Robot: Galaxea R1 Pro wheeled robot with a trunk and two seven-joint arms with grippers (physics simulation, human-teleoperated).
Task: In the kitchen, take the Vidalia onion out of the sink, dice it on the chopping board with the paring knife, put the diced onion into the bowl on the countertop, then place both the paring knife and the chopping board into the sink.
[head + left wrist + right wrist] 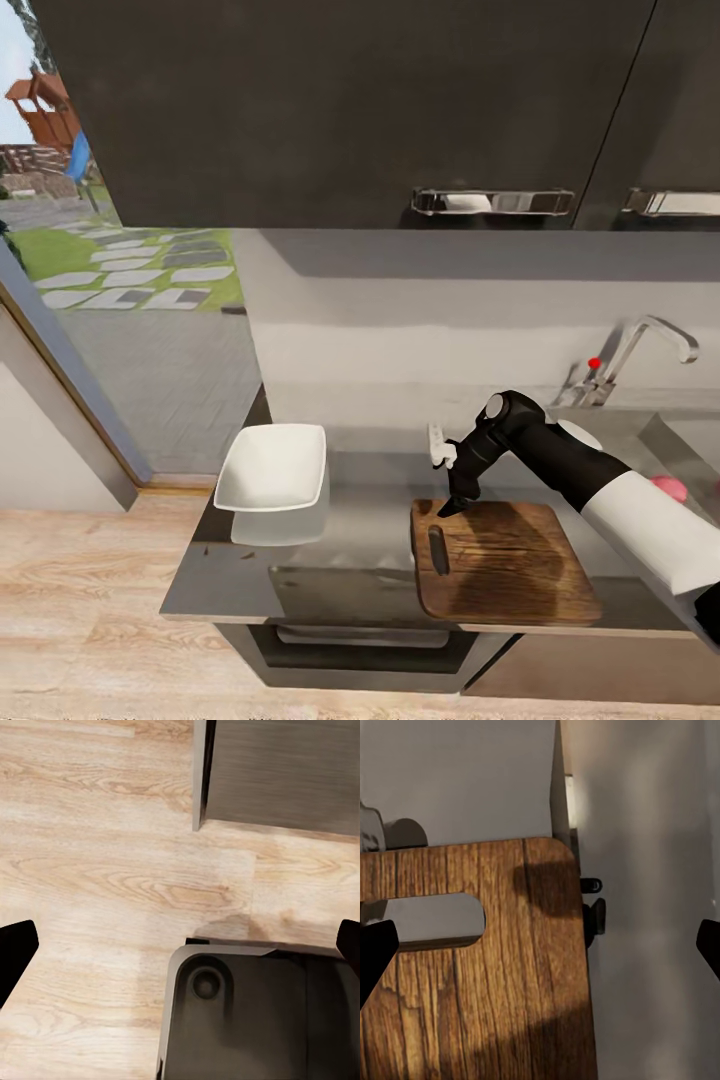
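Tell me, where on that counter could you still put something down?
Bare countertop lies between the white bowl and the chopping board, and along the front edge below the bowl. It is crowded at the board's back corner, where the right gripper hangs.

bare countertop (375, 520) between bowl (272, 467) and chopping board (505, 560)

The brown wooden chopping board (505, 562) lies flat on the grey countertop (220, 585), its slotted handle end toward the white square bowl (272, 468), which sits upright and well apart from it. Beyond the board, the sink (672, 440) holds the pinkish Vidalia onion (670, 487), partly hidden, below the chrome tap.
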